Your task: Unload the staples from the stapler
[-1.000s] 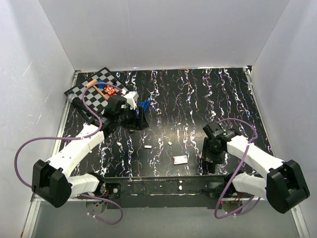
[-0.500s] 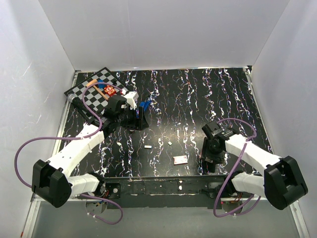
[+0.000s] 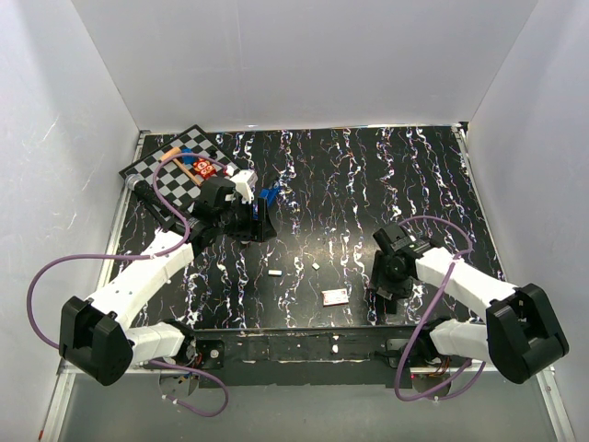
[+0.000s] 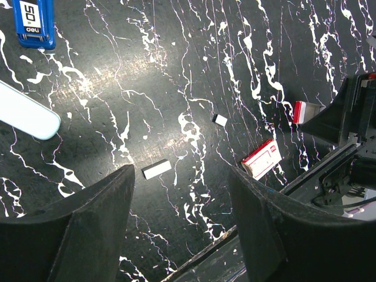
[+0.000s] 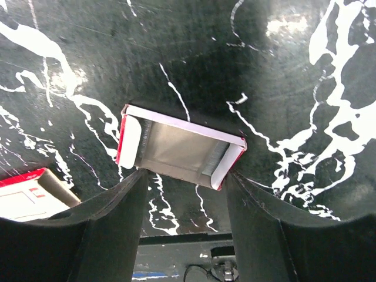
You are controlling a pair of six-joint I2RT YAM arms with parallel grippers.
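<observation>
The dark blue stapler point(image 3: 269, 196) lies on the black marbled table just right of my left gripper point(image 3: 250, 222). It also shows at the top left of the left wrist view point(image 4: 34, 23). A whitish staple bar point(image 4: 156, 169) and a smaller bit point(image 4: 220, 120) lie loose on the table; from above the bar point(image 3: 274, 273) sits in mid-table. My left gripper point(image 4: 179, 176) is open and empty above the bar. My right gripper point(image 5: 185, 176) has its fingertips at the near long edge of a tan-grey tray with red-and-white edges point(image 5: 176, 147).
A small red-and-white flat box point(image 3: 335, 296) lies left of my right gripper point(image 3: 382, 287) near the front edge. A pale light-blue slender piece point(image 4: 26, 111) lies below the stapler. A checkered board point(image 3: 175, 166) with small items sits at the back left. White walls enclose the table.
My right arm has shifted slightly to the left near the front edge. The left arm, stapler and loose staples have not moved.
</observation>
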